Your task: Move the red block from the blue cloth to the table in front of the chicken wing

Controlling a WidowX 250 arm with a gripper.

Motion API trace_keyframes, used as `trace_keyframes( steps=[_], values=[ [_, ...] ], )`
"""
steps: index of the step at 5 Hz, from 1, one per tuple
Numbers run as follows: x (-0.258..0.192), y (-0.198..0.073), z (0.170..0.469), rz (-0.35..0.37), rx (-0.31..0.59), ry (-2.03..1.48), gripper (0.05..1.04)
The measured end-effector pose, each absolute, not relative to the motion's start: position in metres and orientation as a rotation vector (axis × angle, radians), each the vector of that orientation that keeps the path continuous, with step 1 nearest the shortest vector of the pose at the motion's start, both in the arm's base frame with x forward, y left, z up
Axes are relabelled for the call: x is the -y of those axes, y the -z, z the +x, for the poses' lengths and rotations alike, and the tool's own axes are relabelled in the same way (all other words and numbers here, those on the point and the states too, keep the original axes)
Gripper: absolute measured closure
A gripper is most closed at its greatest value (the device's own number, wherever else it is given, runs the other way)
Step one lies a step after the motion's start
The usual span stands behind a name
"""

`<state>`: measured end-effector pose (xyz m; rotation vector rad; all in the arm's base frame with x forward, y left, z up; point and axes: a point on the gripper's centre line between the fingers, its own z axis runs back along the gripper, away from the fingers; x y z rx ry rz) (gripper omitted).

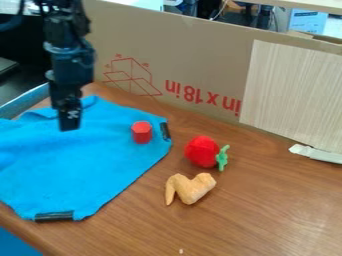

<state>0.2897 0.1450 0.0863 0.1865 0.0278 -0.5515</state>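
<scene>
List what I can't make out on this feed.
All in the camera view:
- Blue cloth: far left part, cut off by left edge.
- End effector: its height above the cloth, unclear from one angle.
- White strip: right end, cut off by right edge.

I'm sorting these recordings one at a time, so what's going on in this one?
A black robot arm's hand hangs over the upper part of a blue cloth, with nothing visible in it. A red cylinder sits on the cloth near its right edge. Off the cloth, on the wooden table, are a red toy fruit with a green stem and a toy chicken wing.
</scene>
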Motion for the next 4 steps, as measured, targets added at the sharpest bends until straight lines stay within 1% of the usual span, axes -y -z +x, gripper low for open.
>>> trace_keyframes(
  steps=[1,2,4],
  values=[
    [-0.137,-0.084,0.305,0.166,-0.005,0.499,0.082],
    [-0.128,-0.075,0.326,0.133,-0.037,0.473,0.082],
    [-0.107,-0.056,0.353,0.168,-0.078,0.529,0.082]
  ],
)
